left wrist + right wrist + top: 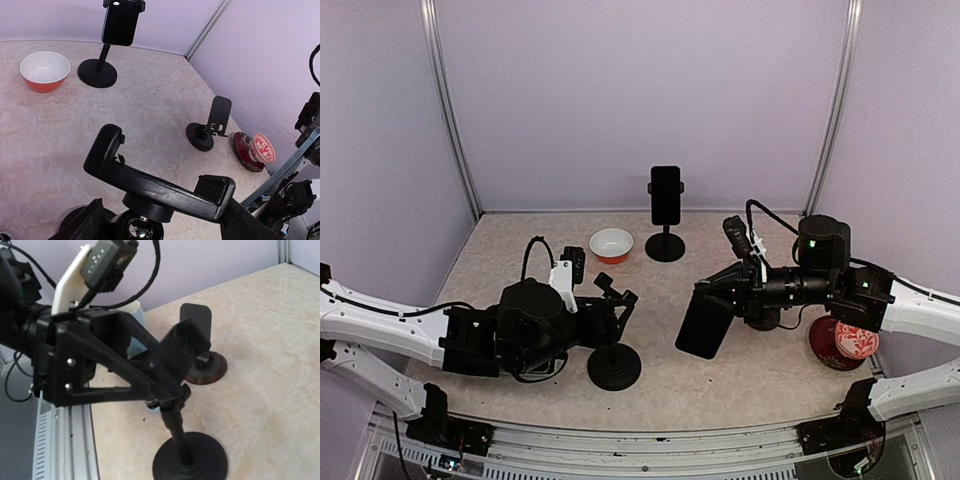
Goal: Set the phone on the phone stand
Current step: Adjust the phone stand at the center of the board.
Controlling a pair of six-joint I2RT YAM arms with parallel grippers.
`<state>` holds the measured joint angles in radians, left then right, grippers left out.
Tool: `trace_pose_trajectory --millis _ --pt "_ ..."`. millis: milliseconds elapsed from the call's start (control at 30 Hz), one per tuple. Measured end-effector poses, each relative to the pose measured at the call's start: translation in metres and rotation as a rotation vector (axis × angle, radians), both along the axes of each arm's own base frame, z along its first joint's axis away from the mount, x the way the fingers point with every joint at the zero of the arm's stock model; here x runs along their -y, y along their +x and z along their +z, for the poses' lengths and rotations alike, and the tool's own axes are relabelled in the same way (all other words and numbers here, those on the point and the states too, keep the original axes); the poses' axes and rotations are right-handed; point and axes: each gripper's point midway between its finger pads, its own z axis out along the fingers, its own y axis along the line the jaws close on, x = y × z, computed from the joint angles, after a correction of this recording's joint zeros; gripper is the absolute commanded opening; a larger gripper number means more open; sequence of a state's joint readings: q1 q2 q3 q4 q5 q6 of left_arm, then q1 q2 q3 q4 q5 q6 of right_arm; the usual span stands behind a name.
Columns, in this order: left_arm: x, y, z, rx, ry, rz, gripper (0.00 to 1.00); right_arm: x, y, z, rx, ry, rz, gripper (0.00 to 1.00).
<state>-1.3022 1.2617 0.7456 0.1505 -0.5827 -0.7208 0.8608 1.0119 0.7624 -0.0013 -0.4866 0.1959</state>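
The right pincer clamps the phone, tilted over the table, with bare surface between it and the phone stand by the front edge. The left pincer straddles the cradle, jaws wide; whether it grips, I cannot tell.

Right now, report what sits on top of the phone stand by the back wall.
A black phone stands upright in that phone stand, gripped at both sides. Its body covers the cradle's back plate, which cannot be seen.
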Motion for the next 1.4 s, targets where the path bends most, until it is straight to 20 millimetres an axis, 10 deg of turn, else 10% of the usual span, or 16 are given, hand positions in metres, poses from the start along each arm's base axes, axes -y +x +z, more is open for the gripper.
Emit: trace_pose_trajectory --millis 167,400,800,1200,1400 --pt "0.0 0.005 0.001 0.052 0.047 0.002 0.43 0.001 0.002 -0.001 0.002 -0.004 -0.012 0.0" --pt "0.016 -0.004 0.008 0.09 0.04 -0.098 0.42 0.005 0.002 0.001 0.019 -0.01 -0.026 0.0" --pt "0.017 -0.008 0.022 0.154 0.056 -0.154 0.74 0.008 0.001 -0.002 0.015 -0.028 -0.032 0.0" --pt "-0.033 -0.02 0.094 0.305 -0.119 -0.156 0.88 0.008 0.001 -0.003 0.012 -0.031 -0.032 0.0" --pt "-0.063 0.007 0.073 0.279 -0.096 -0.059 0.88 0.005 0.003 -0.01 -0.001 -0.045 -0.031 0.0"
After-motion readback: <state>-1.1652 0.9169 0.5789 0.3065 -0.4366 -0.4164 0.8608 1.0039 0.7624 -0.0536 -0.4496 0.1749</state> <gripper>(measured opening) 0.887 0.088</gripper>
